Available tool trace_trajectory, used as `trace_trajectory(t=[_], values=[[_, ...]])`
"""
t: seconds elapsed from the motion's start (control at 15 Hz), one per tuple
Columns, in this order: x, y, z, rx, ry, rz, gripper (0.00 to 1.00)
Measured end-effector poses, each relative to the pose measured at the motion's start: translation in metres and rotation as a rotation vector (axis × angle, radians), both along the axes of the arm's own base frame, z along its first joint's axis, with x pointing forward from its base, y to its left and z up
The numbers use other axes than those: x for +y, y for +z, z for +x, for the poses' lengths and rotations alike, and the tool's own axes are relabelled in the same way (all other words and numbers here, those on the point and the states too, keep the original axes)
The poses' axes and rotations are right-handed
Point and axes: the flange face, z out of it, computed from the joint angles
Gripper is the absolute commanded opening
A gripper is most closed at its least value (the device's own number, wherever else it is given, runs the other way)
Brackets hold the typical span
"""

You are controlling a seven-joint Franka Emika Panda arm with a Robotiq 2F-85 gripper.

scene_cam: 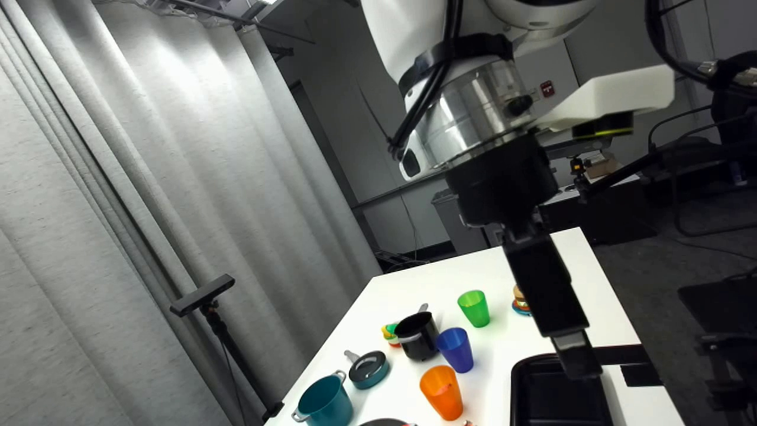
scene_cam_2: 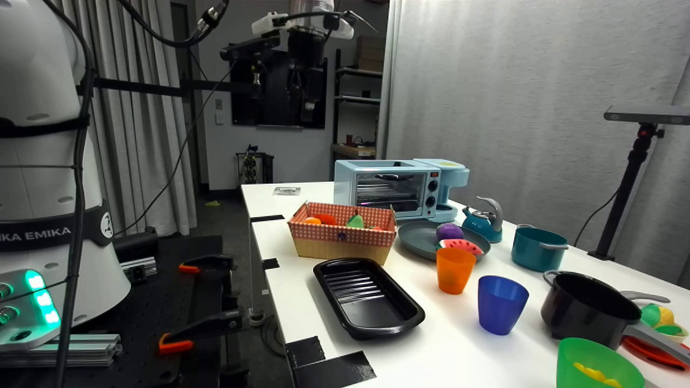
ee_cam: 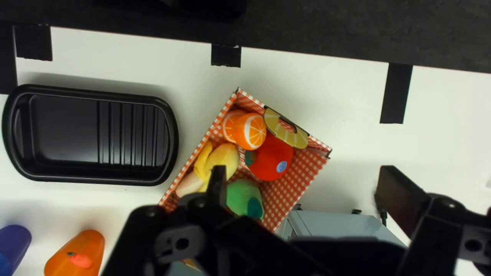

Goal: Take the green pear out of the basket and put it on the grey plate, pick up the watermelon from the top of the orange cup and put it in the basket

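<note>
Our coming move turns on how the pear (ee_cam: 242, 196) lies from the gripper (ee_cam: 303, 170). It is in the basket (scene_cam_2: 342, 249), in the half nearer the plate (scene_cam_2: 418, 238), and in the wrist view it shows not midway in the gap but right by one finger (ee_cam: 218, 178), which hides part of it. We have the jaws spread wide and holding nothing, well above the basket and opening on a slant to its long sides. The pear's long axis we cannot make out, so we would likely recheck that offset while lowering toward the basket, shifting to that finger's side if it proves true; the red fruit (ee_cam: 270, 159) and yellow fruit (ee_cam: 223, 159) beside it in the basket may crowd us. The watermelon (scene_cam_2: 462, 246) seems to rest on the plate, just beside the basket, behind the orange cup (scene_cam_2: 454, 274) in an exterior view.
</note>
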Motion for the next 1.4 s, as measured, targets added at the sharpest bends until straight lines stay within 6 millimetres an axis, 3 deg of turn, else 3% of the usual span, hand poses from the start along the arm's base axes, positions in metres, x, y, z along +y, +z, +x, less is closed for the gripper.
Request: trace_trajectory(t=[0.73, 1.4], values=[[-0.018, -0.074, 0.01, 0.091, 0.208, -0.115, 1.0], [-0.004, -0.104, 0.033, 0.027, 0.41, -0.104, 1.0]])
